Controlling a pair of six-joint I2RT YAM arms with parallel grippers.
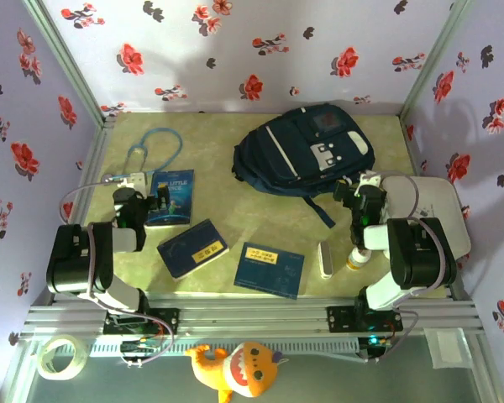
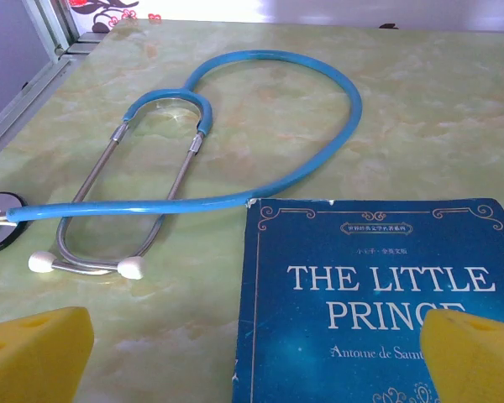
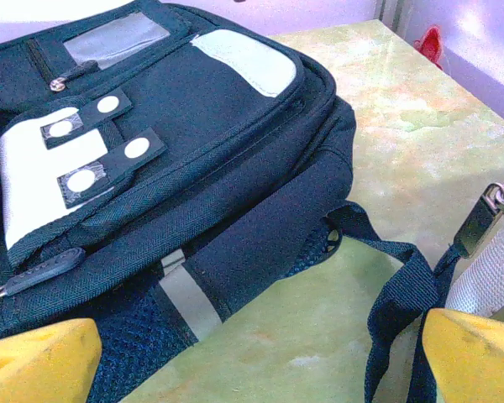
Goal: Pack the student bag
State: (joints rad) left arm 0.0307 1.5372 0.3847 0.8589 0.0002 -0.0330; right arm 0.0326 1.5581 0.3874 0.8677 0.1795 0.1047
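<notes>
**Both grippers wide open and empty; student bag (image 1: 307, 151) lying flat at one o'clock on the table.**

Your left gripper (image 1: 158, 201), at nine o'clock, hovers with its jaws spread over the near edge of The Little Prince book (image 2: 378, 302). The blue stethoscope (image 2: 134, 206) curls just past that book toward eleven. Your right gripper (image 1: 354, 196), at three o'clock, also has its jaws spread, close to the bag's lower side and a loose strap (image 3: 395, 311). A dark blue book with a yellow label (image 1: 193, 248) and a second blue book (image 1: 270, 270) lie near six.

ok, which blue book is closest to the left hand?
The Little Prince, directly at the left hand, beside the stethoscope; the yellow-labelled book and the other book lie further right.
</notes>
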